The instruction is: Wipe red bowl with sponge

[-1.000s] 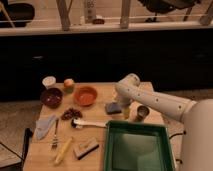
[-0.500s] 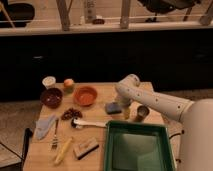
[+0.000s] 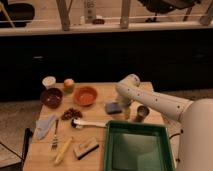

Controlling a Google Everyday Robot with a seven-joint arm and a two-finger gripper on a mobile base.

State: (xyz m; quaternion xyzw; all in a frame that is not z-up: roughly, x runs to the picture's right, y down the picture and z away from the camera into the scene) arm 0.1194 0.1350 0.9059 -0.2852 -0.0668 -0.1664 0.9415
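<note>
Flagging hazards | near-right corner: green bin (image 3: 137, 131) rim crowds the arm | centre: sponge (image 3: 112, 107) lies just beside gripper (image 3: 125, 111), grip state cannot be told; off-centre pinch may shove it | toward far edge: red bowl (image 3: 85, 95) may slide when wiped

tool (image 3: 125, 111) on white arm (image 3: 155, 101) beside blue-grey sponge (image 3: 113, 107); orange-red bowl (image 3: 85, 95).

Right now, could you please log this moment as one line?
sponge: flat on table, right of red bowl | gripper: low at sponge's right side | bowl contact: none
</note>
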